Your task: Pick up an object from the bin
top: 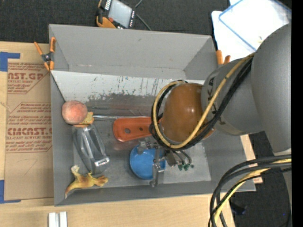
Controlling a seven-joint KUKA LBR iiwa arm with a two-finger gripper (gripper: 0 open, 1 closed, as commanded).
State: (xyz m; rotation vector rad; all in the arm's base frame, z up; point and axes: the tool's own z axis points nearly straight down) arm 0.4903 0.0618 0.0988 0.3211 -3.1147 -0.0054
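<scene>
Grey metal bin (pixel 128 51), floor scuffed toward rear wall, seen from above, dark surface behind it.

Contents, L to R:

1. Ball (pixel 74 111): peach-pink, round. Far L, mid-depth, near L wall. Small yellow bit touches its lower R side, kind unclear.
2. Clear item (pixel 90 148): transparent, oblong, bottle- or box-like. Lies tilted just below ball, greyish end toward front.
3. Dino (pixel 85 181): yellow toy figure, lying flat in front L corner, just below clear item. Touching it or not: can't tell.
4. Orange tool (pixel 130 128): flat orange piece w/ rounded L end, bin centre. R end runs under wrist cover.
5. Blue item (pixel 141 163): round, blue, ball-like. Front centre, just below orange tool and apart from it, well R of dino.

Robot:

- Arm (pixel 265 89): grey, enters from R, over bin's R side.
- Cover (pixel 182 112): brown-orange dome at wrist, black and yellow cables looped round it. Hangs over centre-R of floor.
- Gripper (pixel 155 168): low at front centre, right against R edge of blue item, which is the nearest thing to it. Gripper's spread: can't tell, since cover and cables hide most of it. Whether it grips blue item: can't tell.
</scene>
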